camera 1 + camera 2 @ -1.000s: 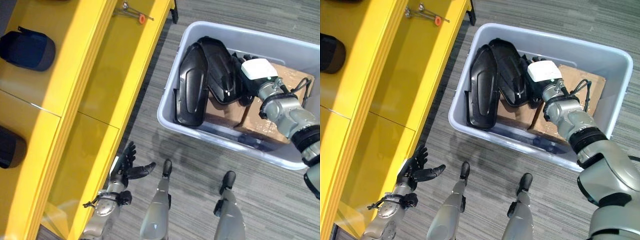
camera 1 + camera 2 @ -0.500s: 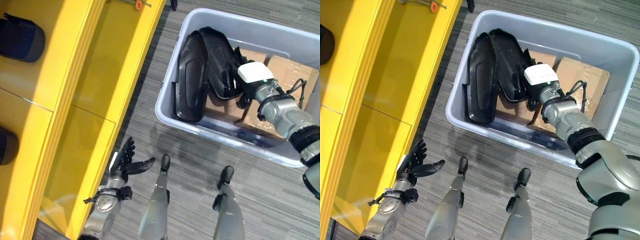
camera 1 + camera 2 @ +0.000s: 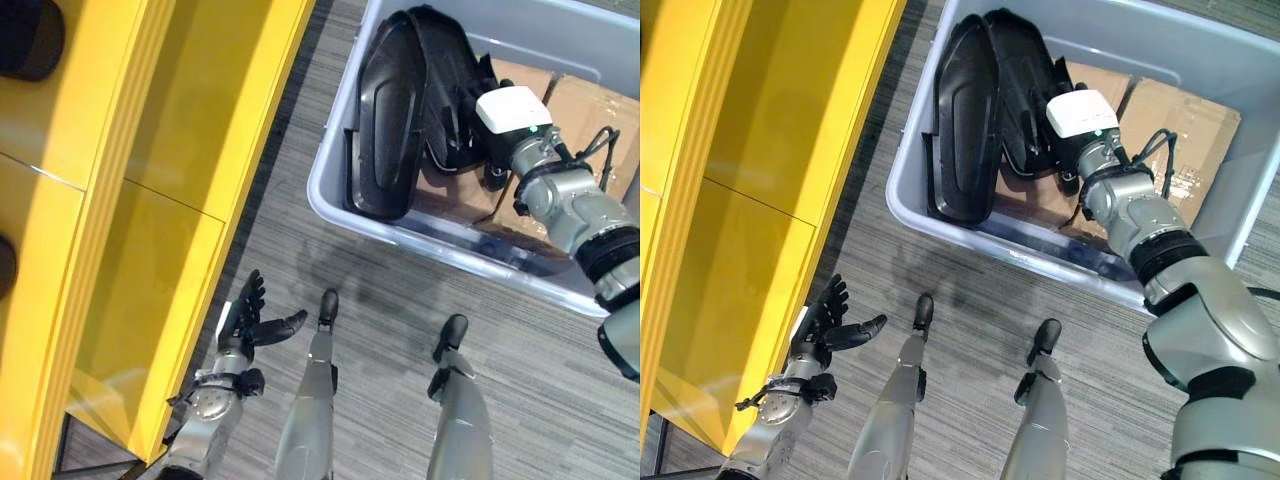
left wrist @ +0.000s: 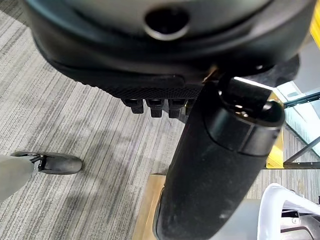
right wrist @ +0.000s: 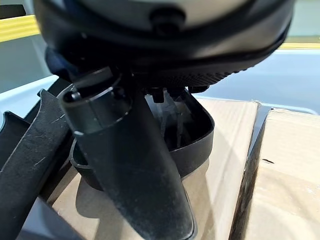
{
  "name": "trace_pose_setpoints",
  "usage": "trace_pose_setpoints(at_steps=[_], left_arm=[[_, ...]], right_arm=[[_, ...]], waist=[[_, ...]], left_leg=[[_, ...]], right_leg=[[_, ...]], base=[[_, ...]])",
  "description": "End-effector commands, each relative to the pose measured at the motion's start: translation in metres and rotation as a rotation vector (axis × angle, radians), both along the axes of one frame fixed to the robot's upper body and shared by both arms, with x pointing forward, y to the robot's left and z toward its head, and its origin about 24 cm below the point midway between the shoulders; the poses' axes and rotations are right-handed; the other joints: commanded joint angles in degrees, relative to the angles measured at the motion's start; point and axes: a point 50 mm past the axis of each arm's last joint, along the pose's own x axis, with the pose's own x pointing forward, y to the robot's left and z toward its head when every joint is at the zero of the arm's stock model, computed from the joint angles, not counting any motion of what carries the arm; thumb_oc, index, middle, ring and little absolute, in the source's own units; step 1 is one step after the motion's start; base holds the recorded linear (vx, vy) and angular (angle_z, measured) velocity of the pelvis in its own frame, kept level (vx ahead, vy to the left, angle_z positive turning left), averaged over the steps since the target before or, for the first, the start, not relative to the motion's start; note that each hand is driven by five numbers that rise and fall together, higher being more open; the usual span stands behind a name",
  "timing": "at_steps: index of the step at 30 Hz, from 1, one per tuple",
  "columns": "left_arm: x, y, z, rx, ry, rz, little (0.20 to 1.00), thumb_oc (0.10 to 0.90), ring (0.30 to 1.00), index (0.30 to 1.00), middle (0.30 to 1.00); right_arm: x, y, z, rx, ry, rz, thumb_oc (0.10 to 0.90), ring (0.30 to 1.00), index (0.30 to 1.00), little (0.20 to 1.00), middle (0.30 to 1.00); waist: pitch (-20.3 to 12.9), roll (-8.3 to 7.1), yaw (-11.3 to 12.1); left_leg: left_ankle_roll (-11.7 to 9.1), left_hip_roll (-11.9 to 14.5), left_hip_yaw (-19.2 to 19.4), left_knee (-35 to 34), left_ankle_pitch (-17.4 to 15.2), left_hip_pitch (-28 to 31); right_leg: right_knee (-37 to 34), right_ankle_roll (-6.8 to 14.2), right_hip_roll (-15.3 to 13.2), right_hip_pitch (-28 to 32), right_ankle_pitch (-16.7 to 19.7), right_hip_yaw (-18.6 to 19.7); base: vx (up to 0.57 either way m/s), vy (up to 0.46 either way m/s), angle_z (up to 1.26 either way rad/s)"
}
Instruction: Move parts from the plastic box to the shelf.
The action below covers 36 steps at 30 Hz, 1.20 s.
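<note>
The grey plastic box (image 3: pixel 330 200) stands on the carpet at the right. A long black shell-shaped part (image 3: pixel 385 130) and a second black part (image 3: pixel 450 80) lean together in it on cardboard (image 3: pixel 585 95). My right hand (image 3: pixel 1065 162) is down in the box at these parts. In the right wrist view its fingers (image 5: pixel 162 94) reach straight into a hollow black part (image 5: pixel 197 145) while the thumb (image 5: pixel 130 165) lies outside the rim. My left hand (image 3: pixel 250 315) hangs open and empty low beside the yellow shelf (image 3: pixel 150 150).
Dark parts (image 3: pixel 28 28) lie on the shelf's far left levels. The shelf's front edge (image 3: pixel 190 300) runs close to my left hand. A strip of grey carpet (image 3: pixel 290 200) separates shelf and box.
The whole picture has slid as the camera moved. My right hand stays at the black parts in the box, and my left hand hangs open as before.
</note>
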Motion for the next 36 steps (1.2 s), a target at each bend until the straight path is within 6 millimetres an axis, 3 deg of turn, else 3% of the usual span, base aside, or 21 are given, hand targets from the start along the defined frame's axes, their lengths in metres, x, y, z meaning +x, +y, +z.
trace_pose_setpoints(at_steps=[1, 3, 4, 5, 13, 17, 24, 29, 31, 36], left_arm=[[0.017, -0.004, 0.040, 0.015, -0.206, -0.022, 1.000, 0.900, 1.000, 1.000, 1.000], [0.018, -0.004, 0.041, 0.014, -0.210, -0.019, 1.000, 0.900, 1.000, 1.000, 1.000], [0.020, -0.005, 0.041, 0.013, -0.215, -0.016, 1.000, 0.900, 1.000, 1.000, 1.000], [0.020, -0.006, 0.041, 0.012, -0.214, -0.020, 1.000, 0.900, 1.000, 1.000, 1.000], [0.023, -0.011, 0.042, 0.010, -0.227, -0.019, 1.000, 0.900, 1.000, 1.000, 1.000], [0.025, -0.016, 0.042, 0.001, -0.228, -0.028, 1.000, 0.900, 1.000, 1.000, 1.000], [0.021, -0.016, 0.036, -0.003, -0.207, -0.006, 1.000, 0.900, 1.000, 1.000, 1.000], [0.020, -0.016, 0.035, 0.007, -0.200, -0.015, 1.000, 0.900, 1.000, 1.000, 1.000], [0.020, -0.017, 0.035, 0.014, -0.196, -0.025, 1.000, 0.900, 1.000, 1.000, 1.000], [0.018, -0.011, 0.033, 0.028, -0.184, -0.016, 1.000, 0.900, 1.000, 1.000, 1.000]], right_arm=[[0.000, -0.013, 0.004, -0.186, -0.022, -0.072, 0.900, 1.000, 1.000, 1.000, 1.000], [0.000, -0.017, -0.003, -0.208, -0.005, -0.093, 0.900, 1.000, 1.000, 1.000, 1.000], [0.000, -0.021, -0.013, -0.230, 0.028, -0.115, 0.496, 0.435, 0.435, 0.435, 0.435], [0.000, -0.023, -0.020, -0.243, 0.050, -0.124, 0.400, 0.300, 0.300, 0.300, 0.300], [-0.004, -0.034, -0.060, -0.217, 0.140, -0.163, 0.400, 0.300, 0.300, 0.300, 0.300], [-0.010, -0.038, -0.088, -0.084, 0.159, -0.182, 0.400, 0.300, 0.300, 0.300, 0.300], [-0.021, -0.050, -0.116, 0.112, 0.137, -0.253, 0.400, 0.300, 0.300, 0.300, 0.300], [-0.028, -0.063, -0.123, 0.102, 0.132, -0.307, 0.400, 0.300, 0.300, 0.300, 0.300], [-0.035, -0.079, -0.124, 0.115, 0.114, -0.356, 0.400, 0.300, 0.300, 0.300, 0.300], [-0.041, -0.090, -0.119, 0.084, 0.091, -0.365, 0.400, 0.300, 0.300, 0.300, 0.300]], waist=[[5.0, -1.39, 3.0], [5.3, -1.25, 3.3], [5.6, -1.14, 3.4], [5.7, -1.09, 3.4], [5.7, -0.42, 3.5], [5.7, 0.04, 3.2], [5.7, -0.12, 2.2], [5.7, -0.43, 1.7], [5.1, -0.95, 0.9], [3.5, -2.19, -0.1]], left_leg=[[-1.4, 2.3, 0.2, -4.0, 4.1, 4.1], [-1.4, 2.1, 0.2, -4.0, 4.0, 3.8], [-1.4, 2.0, 0.1, -4.0, 4.0, 3.6], [-1.4, 2.0, 0.0, -4.0, 4.0, 3.5], [-1.2, 1.3, -0.2, -4.0, 3.8, 3.2], [-1.0, 1.0, -0.2, -4.0, 3.5, 3.6], [-0.8, 0.7, 0.4, -4.0, 3.1, 5.2], [-0.9, 0.7, 0.9, -4.0, 2.8, 6.7], [-1.0, 0.7, 1.4, -4.0, 2.6, 7.9], [-0.9, 0.9, 2.3, -4.0, 2.0, 10.1]], right_leg=[[-6.0, 0.7, 0.1, 4.6, 2.8, -0.2], [-5.9, 0.7, 0.0, 4.4, 2.7, -0.2], [-5.9, 0.7, -0.2, 4.3, 2.8, -0.3], [-6.0, 0.7, -0.3, 4.4, 2.8, -0.5], [-6.2, 0.9, -0.7, 4.7, 3.1, -0.8], [-6.6, 1.0, -1.2, 5.4, 3.4, -0.9], [-7.7, 1.2, -1.2, 7.5, 3.9, -0.7], [-9.4, 1.4, -1.1, 9.6, 4.8, -0.7], [-11.0, 1.7, -1.0, 11.5, 5.6, -0.6], [-12.9, 2.0, -0.7, 14.1, 6.7, -0.3]], base=[[0.00, -0.009, 0.10], [0.00, -0.008, 0.06], [0.00, 0.000, 0.00], [0.00, 0.000, 0.00], [0.00, 0.010, 0.06], [0.00, 0.006, 0.01], [-0.02, 0.021, 0.02], [-0.03, 0.032, -0.02], [-0.04, 0.038, 0.04], [-0.01, 0.024, 0.01]])
